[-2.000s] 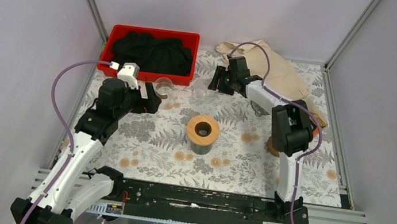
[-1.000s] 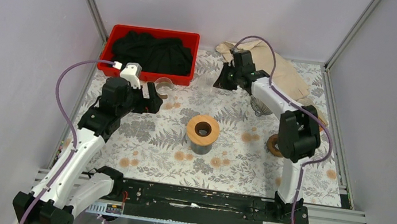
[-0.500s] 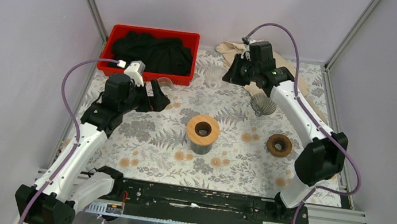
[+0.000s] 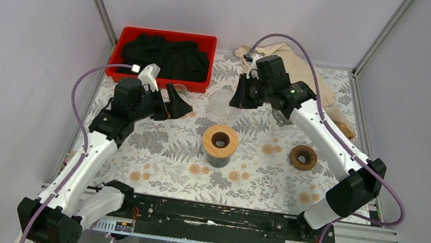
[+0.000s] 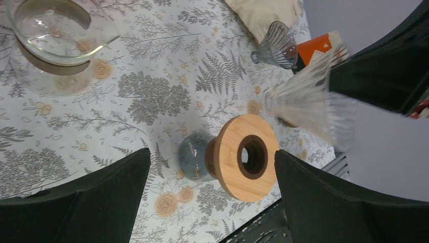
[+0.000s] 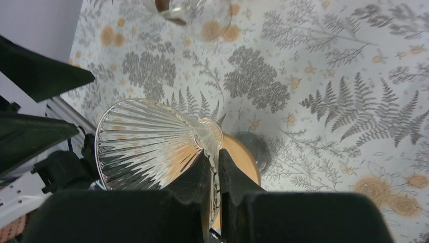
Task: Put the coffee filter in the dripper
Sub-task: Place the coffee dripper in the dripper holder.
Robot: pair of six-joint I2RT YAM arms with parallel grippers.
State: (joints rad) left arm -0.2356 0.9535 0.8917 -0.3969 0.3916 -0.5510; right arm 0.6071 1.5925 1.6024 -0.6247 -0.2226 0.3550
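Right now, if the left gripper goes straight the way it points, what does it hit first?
Probably the wood-collared glass jar, centred between its open fingers in the left wrist view. The glass dripper in the right gripper hangs off to one side; depth unclear.

We're viewing floral table (image 4: 152, 151), red bin (image 4: 170, 34) at eleven o'clock, beige cloth (image 4: 299, 66) at one, wood-topped jar (image 4: 209, 139) sitting centre.
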